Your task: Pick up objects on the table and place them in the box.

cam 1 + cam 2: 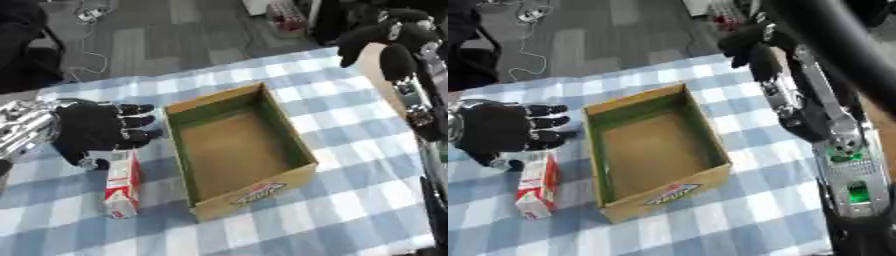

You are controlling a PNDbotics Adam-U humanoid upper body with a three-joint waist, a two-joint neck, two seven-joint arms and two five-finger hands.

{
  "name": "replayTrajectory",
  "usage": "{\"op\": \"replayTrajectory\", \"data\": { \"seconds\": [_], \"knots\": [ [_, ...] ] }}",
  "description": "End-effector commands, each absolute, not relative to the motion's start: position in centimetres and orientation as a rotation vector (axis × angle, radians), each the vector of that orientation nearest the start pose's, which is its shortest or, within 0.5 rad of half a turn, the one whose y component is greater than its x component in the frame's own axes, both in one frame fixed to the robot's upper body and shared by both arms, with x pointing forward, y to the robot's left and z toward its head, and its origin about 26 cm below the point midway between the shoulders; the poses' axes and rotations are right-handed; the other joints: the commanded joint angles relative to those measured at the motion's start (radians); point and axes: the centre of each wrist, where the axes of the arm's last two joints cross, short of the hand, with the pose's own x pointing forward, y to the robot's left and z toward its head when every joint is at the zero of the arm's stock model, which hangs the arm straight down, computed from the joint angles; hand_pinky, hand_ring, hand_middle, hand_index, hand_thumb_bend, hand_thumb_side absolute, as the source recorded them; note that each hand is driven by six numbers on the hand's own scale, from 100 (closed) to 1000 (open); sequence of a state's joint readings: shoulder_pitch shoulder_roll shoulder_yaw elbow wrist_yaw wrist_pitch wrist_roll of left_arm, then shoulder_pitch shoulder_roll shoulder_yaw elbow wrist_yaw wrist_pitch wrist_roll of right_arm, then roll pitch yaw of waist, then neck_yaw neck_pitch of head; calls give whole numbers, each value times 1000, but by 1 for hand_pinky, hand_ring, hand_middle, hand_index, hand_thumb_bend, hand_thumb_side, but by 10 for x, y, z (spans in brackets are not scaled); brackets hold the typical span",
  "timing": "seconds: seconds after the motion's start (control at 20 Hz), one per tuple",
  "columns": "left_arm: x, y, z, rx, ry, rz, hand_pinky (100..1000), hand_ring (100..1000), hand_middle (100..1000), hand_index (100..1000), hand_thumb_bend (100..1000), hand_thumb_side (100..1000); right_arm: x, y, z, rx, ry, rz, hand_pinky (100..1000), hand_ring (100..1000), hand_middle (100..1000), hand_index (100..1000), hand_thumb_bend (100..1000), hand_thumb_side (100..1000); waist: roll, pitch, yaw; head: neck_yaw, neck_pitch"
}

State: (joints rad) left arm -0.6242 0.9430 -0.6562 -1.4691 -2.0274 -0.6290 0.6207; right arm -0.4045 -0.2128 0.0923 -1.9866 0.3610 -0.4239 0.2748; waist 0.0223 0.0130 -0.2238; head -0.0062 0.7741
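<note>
While the right hand (pixel 385 37) hangs curled and empty at 1 o'clock, the left hand (pixel 101 131), fingers relaxed and holding nothing, hovers just above the carton (pixel 121 186), lying lengthwise toward 6 o'clock, left of the box (pixel 297 174).

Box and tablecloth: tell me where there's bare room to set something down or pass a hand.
The box is empty inside, so its floor is free. Bare checked cloth lies right of the box and along the near edge. Crowded: the strip left of the box, where the left hand hovers over the red-and-white carton. The right hand hangs past the far right corner.
</note>
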Motion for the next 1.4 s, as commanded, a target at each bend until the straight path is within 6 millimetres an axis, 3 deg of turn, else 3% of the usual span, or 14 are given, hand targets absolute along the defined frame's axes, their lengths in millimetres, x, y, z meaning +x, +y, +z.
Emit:
{"op": "replayTrajectory", "data": {
  "seconds": [0.05,0.75,1.0,1.1,1.35,1.4],
  "knots": [
    [370,317,168,-451,1187,2086,862,877,941,909,356,819,306,-206,221,273,3165,-1261,404,442,516,692,100,1000,1,-9,-1,0,-4],
    [357,329,157,-381,1141,2145,818,846,923,910,429,803,306,-207,220,279,3164,-1270,403,441,516,692,100,1000,3,-9,1,2,-6],
    [349,328,148,-336,1209,2140,763,806,883,895,403,801,306,-207,221,278,3161,-1271,403,441,516,692,100,1000,2,-9,-1,1,-9],
    [347,325,147,-324,1238,2130,700,747,838,879,365,786,306,-207,221,277,3161,-1272,403,441,516,692,100,1000,2,-9,-2,0,-10],
    [347,321,148,-322,1279,2106,674,722,813,840,314,761,306,-207,221,277,3161,-1270,403,441,516,692,100,1000,2,-8,-2,0,-8],
    [347,321,148,-322,1280,2105,622,662,775,808,287,757,306,-207,221,277,3161,-1269,403,441,516,692,100,1000,1,-8,-2,0,-8]
  ]
}}
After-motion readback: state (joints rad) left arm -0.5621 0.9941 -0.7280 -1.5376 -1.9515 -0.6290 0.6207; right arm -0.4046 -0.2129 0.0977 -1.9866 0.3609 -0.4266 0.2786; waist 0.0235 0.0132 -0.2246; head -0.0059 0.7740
